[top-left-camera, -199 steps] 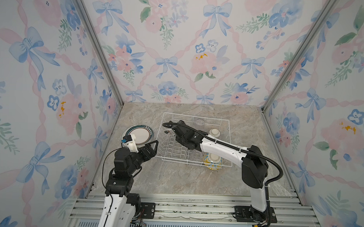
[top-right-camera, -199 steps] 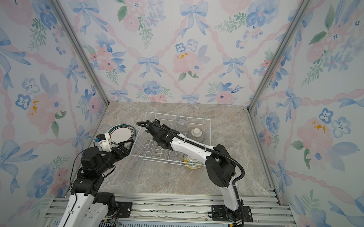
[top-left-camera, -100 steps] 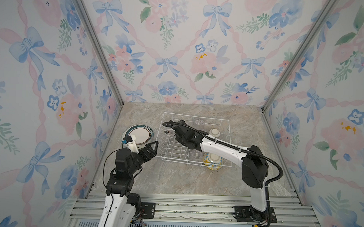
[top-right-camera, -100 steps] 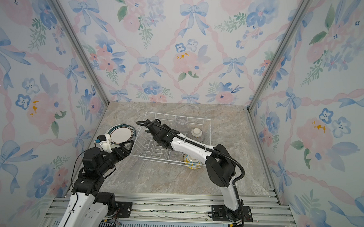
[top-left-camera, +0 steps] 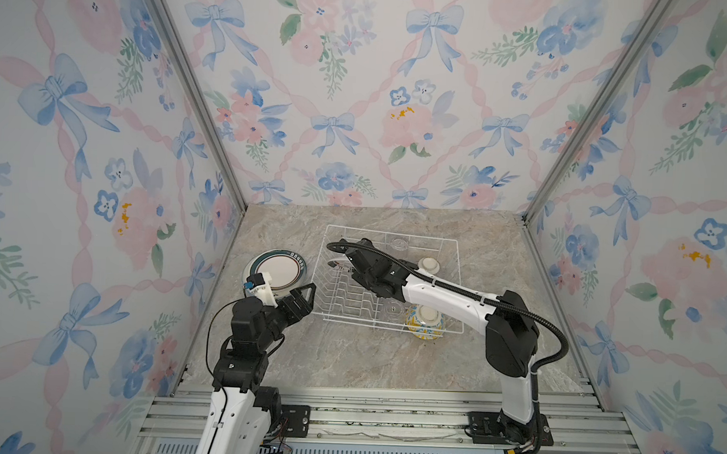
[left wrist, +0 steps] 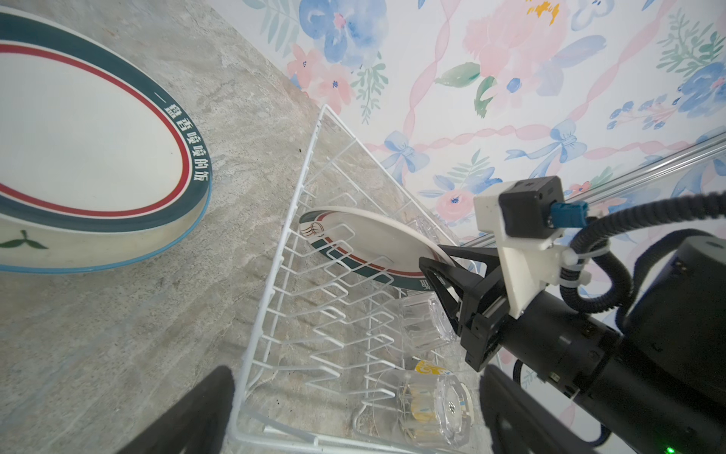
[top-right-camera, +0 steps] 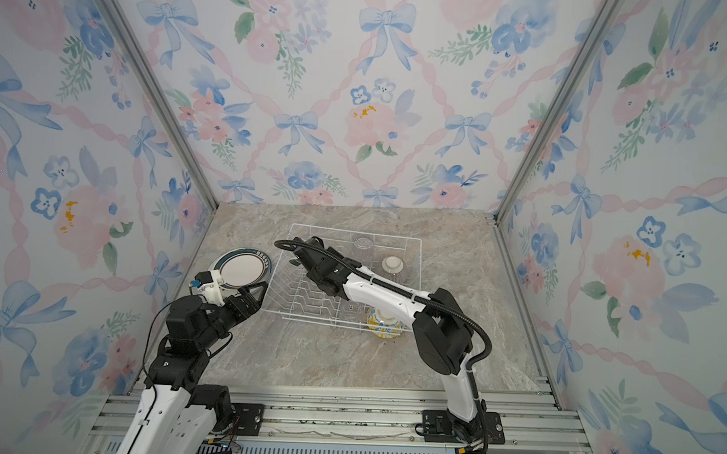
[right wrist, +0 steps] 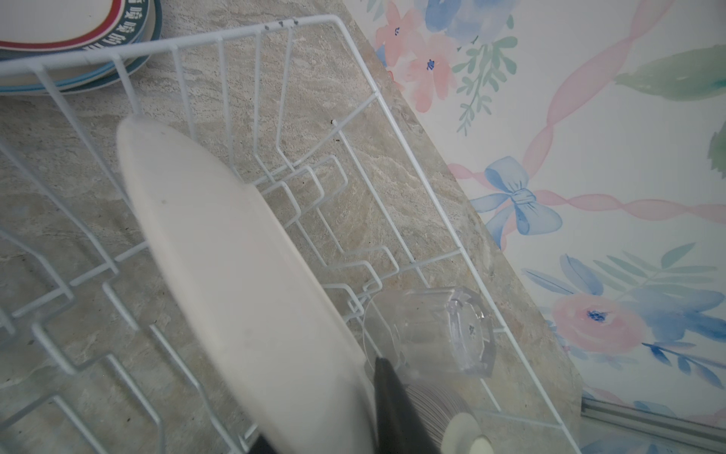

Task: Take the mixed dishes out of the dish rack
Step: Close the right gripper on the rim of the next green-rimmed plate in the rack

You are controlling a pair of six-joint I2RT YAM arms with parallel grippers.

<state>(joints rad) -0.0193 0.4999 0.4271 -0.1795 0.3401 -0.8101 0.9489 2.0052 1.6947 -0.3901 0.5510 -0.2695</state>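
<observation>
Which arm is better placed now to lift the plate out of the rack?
Right: its jaws straddle the plate rim inside the dish rack. The left jaws stand open outside it.

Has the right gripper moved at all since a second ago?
No. The right gripper sits at the same spot by the rack's far left corner, jaws around the plate's rim.

Plate between the right jaws blurred, gripped end cut off by the edge, yellow-blue bowl half hidden under right arm
</observation>
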